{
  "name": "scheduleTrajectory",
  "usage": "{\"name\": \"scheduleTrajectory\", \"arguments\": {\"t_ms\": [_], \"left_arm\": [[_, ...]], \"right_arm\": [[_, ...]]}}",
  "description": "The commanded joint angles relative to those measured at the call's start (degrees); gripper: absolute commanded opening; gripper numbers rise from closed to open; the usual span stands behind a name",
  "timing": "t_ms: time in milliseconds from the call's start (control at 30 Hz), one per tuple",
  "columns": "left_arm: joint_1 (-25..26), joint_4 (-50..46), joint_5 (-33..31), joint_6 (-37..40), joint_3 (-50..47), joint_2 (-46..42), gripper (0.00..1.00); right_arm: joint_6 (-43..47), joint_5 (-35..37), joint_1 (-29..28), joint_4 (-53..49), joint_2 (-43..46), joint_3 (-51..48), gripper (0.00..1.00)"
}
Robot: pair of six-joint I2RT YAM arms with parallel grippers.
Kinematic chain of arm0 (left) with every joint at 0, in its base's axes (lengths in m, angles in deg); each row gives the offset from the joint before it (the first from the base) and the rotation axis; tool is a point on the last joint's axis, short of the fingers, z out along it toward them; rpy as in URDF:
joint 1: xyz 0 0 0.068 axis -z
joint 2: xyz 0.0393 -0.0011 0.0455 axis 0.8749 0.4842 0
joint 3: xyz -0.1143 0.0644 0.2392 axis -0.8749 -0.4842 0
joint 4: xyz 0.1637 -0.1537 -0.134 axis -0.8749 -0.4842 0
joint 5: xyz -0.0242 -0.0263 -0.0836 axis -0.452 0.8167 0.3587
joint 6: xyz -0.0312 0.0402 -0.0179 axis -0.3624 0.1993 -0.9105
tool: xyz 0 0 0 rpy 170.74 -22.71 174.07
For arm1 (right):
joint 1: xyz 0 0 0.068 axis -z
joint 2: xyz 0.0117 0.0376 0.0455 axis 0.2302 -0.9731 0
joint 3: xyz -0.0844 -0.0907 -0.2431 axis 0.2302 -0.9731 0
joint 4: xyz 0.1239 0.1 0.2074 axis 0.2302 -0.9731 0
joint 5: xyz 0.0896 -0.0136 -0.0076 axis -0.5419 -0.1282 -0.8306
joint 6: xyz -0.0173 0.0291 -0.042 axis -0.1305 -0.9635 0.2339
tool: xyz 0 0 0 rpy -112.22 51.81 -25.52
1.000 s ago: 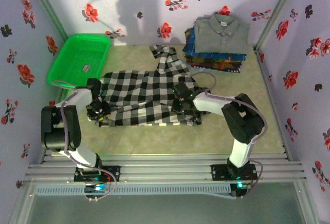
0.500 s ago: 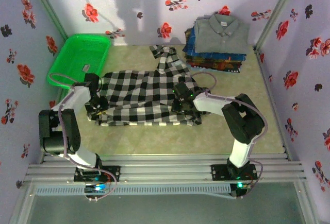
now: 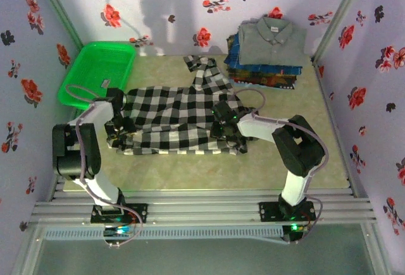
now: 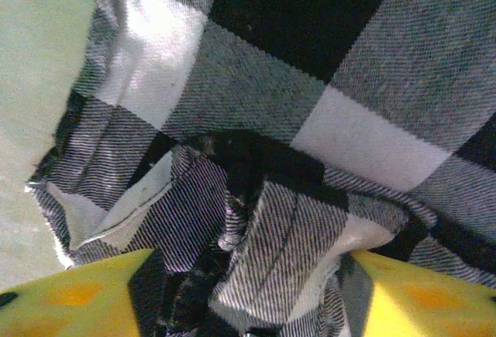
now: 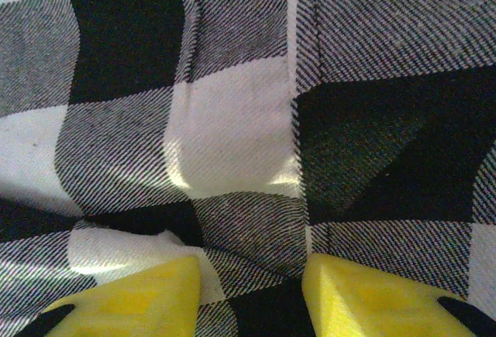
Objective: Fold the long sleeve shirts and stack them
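My left pincer point(image 4: 248, 294) stands released, with the bunched hem of the checked shirt point(image 3: 177, 114) slack between its tips. My right pincer point(image 5: 252, 275) is low over the same shirt; it is part open, not gripping. Limp, light cloth: I'd pinch doubled edges.

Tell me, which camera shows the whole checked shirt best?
The top external view: the checked shirt lies spread across the table, mostly uncovered. The wrist views give close-ups: bunched cloth between the left fingers, flat squares and a seam at the right fingers.
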Motion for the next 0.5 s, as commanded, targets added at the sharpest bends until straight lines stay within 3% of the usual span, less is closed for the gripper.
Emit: {"name": "scheduleTrajectory", "arguments": {"t_ms": [0,133,233,333,467], "left_arm": [[2.1,-3.8,1.5,-2.2,8.3,-2.2,0.70],[8.1,-5.7,12.8,-10.3,11.9,-6.3,0.75],[11.2,-0.2,18.5,-14.3,8.4,-3.5,0.70],[11.2,7.6,18.5,-16.0,3.4,1.8,0.59],[10.0,12.3,15.5,-17.0,-0.7,6.1,0.57]], "right_arm": [[0.0,-1.3,-0.7,-12.3,0.2,-1.7,0.47],[3.1,-0.3,-0.8,-16.3,6.2,1.8,0.55],[4.6,-0.9,0.1,-15.8,2.5,5.6,0.56],[2.3,-1.7,1.6,-14.1,-4.6,7.0,0.47],[1.1,0.5,1.4,-12.6,-7.7,3.7,0.43]]}}
